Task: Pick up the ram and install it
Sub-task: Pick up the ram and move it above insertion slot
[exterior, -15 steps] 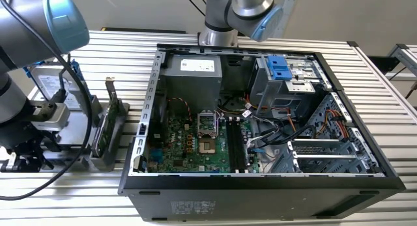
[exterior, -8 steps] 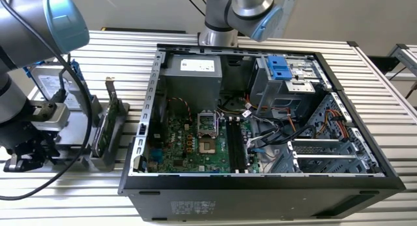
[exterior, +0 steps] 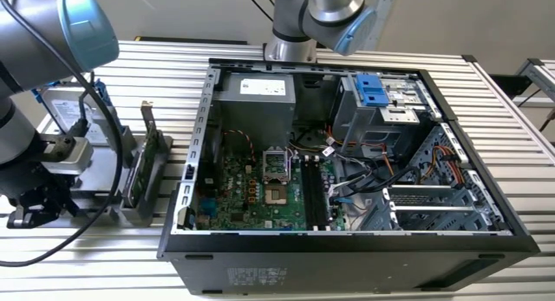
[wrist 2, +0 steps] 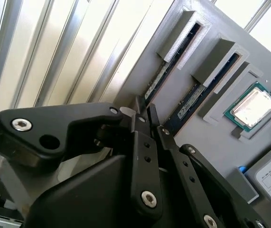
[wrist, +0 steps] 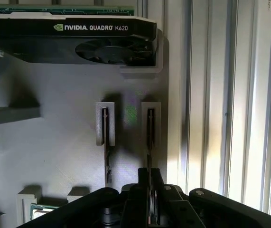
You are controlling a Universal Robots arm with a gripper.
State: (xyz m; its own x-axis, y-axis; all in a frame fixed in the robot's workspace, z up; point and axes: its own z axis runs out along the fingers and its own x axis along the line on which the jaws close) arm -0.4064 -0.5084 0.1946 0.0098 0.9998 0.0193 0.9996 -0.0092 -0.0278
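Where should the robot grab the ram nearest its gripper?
Probably grip the bare middle of its top edge, pinching the flat faces, coming straight down: the ram stands on edge in the grey holder, its end tucked in a slot.

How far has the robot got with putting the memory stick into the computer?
Early days. Done: nothing visible; the ram stands in the grey holder, beside a second stick. In hand: the gripper is at that ram's end, though a grasp isn't clear. Left: lifting it and seating it in the motherboard slots, which look empty in the exterior view.
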